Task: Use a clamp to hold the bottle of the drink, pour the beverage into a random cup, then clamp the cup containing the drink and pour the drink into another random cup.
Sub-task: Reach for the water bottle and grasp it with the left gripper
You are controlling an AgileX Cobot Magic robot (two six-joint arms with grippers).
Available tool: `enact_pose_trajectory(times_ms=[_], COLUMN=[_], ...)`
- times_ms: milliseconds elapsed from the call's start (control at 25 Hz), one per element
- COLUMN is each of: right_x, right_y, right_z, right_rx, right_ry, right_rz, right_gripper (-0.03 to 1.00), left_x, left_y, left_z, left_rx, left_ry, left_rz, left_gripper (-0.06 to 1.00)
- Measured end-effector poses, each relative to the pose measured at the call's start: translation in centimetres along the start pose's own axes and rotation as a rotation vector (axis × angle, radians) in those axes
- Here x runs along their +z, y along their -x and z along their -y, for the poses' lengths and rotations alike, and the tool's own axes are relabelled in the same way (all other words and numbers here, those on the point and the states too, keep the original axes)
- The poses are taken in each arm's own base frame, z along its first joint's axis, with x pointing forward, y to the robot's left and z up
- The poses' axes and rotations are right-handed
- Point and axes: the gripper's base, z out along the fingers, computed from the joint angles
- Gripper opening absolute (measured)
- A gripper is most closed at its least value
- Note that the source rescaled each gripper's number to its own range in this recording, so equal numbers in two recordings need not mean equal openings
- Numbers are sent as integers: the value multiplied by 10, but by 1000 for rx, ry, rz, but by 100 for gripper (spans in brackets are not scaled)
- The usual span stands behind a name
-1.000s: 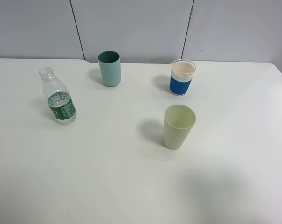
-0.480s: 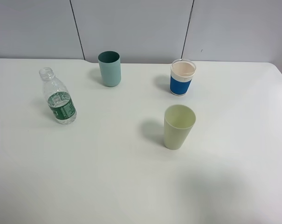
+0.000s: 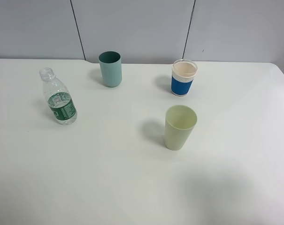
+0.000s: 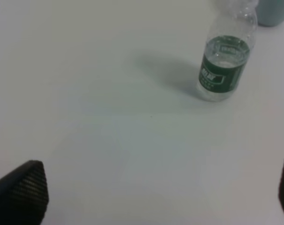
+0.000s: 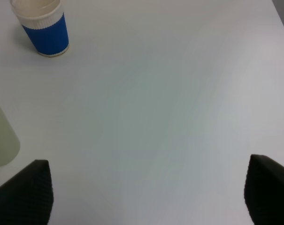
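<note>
A clear uncapped bottle (image 3: 58,98) with a green label stands upright at the table's left; it also shows in the left wrist view (image 4: 224,63). A teal cup (image 3: 110,69) stands at the back, a blue-and-white paper cup (image 3: 183,77) at the back right, also in the right wrist view (image 5: 42,26). A pale green cup (image 3: 180,126) stands in the middle right; its side shows in the right wrist view (image 5: 1,140). Neither arm shows in the high view. My left gripper (image 4: 156,190) is open and empty, short of the bottle. My right gripper (image 5: 149,190) is open and empty.
The white table (image 3: 109,178) ends at a grey panelled wall (image 3: 132,28) behind the cups. The table's right edge (image 3: 283,75) runs far to the right of the blue cup.
</note>
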Motion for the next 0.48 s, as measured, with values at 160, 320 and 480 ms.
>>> enact_pose_trajectory(times_ms=[160, 320, 480], right_x=[0, 0, 0], right_y=[0, 0, 0], right_z=[0, 0, 0], right_rx=[0, 0, 0], right_ry=[0, 0, 0], right_rz=[0, 0, 0], right_gripper=[51, 51, 51], left_x=[0, 0, 0], left_y=[0, 0, 0], left_z=[0, 0, 0], left_rx=[0, 0, 0], left_ry=[0, 0, 0], left_rz=[0, 0, 0], left_gripper=[100, 100, 100])
